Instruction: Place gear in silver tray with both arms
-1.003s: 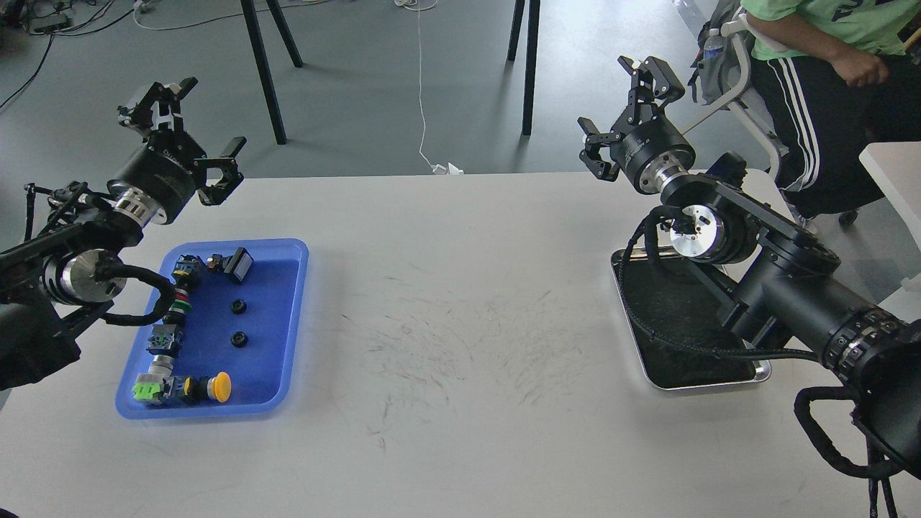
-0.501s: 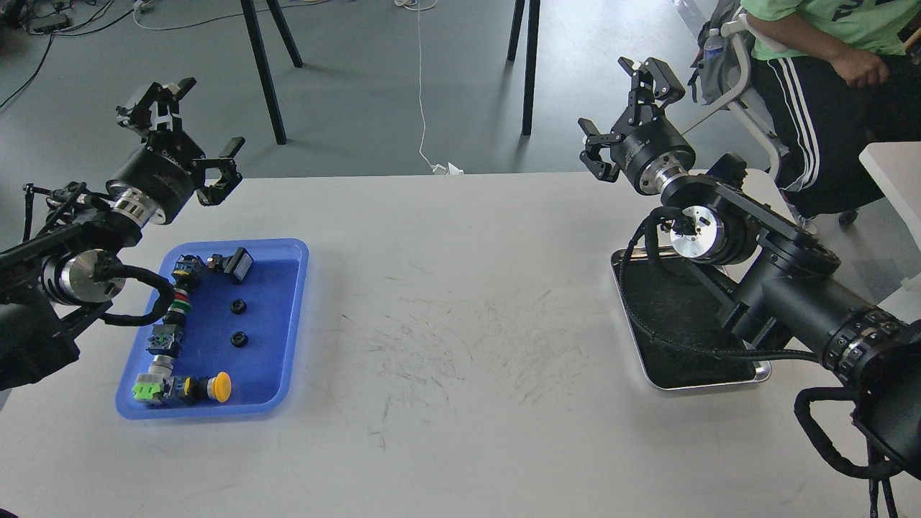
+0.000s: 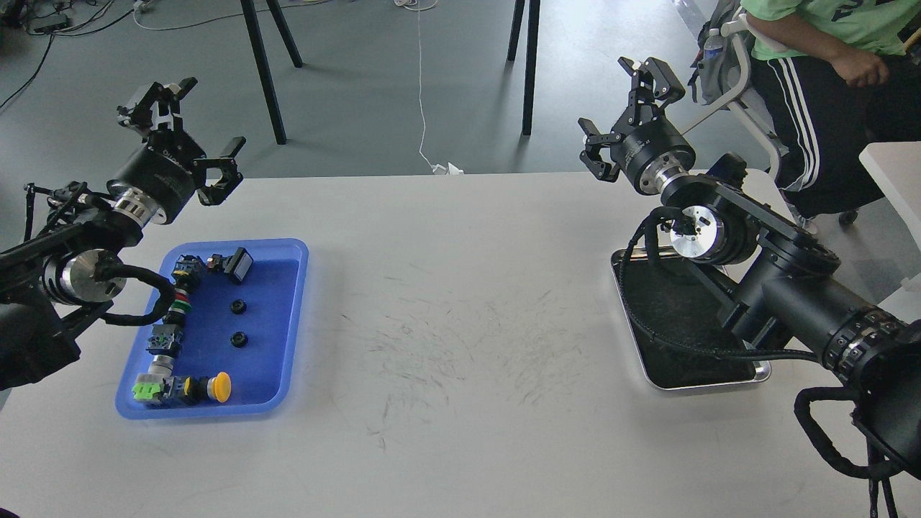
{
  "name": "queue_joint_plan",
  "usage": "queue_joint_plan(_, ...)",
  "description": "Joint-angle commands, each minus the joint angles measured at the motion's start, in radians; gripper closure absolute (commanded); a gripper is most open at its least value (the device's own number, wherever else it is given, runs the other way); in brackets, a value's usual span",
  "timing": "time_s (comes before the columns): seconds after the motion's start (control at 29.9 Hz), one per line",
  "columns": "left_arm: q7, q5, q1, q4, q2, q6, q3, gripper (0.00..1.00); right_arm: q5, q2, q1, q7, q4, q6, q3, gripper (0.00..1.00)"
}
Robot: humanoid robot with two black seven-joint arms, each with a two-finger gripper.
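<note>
Two small black gears (image 3: 238, 307) (image 3: 239, 338) lie in the blue plastic tray (image 3: 291, 316) at the left. The silver tray (image 3: 651, 378) with its dark inner surface sits at the right, partly hidden under my right arm. My left gripper (image 3: 188, 126) is open and empty, raised above the table's far left edge, behind the blue tray. My right gripper (image 3: 627, 108) is open and empty, raised beyond the table's far edge, behind the silver tray.
The blue tray also holds several push buttons and switches, among them a yellow-capped button (image 3: 218, 387) and a green part (image 3: 146, 389). A seated person (image 3: 827, 65) is at the far right. Black stand legs (image 3: 262, 68) stand behind the white table (image 3: 460, 324).
</note>
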Motion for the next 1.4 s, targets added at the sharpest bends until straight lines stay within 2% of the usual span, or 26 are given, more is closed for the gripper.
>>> queue_joint_plan(0.0, 0.0, -0.001, -0.002, -0.001, 0.003, 0.0, -0.001, 0.01, 0.0, 0.0, -0.001, 0.0, -0.001, -0.002, 0.0, 0.01)
queue_joint_plan(0.74, 0.0, 0.002, 0.035, -0.006, 0.048, 0.0, 0.015, 0.01, 0.0, 0.0, -0.001, 0.0, 0.0, 0.0, 0.0, 0.01)
queue_joint_plan(0.97, 0.0, -0.001, 0.028, 0.034, 0.036, 0.0, 0.049, 0.01, 0.0, 0.0, -0.001, 0.0, 0.0, 0.0, 0.0, 0.01)
queue_joint_plan(1.37, 0.0, 0.002, -0.029, -0.038, 0.071, 0.0, 0.136, 0.01, 0.0, 0.0, -0.001, 0.0, 0.002, 0.0, -0.011, 0.01)
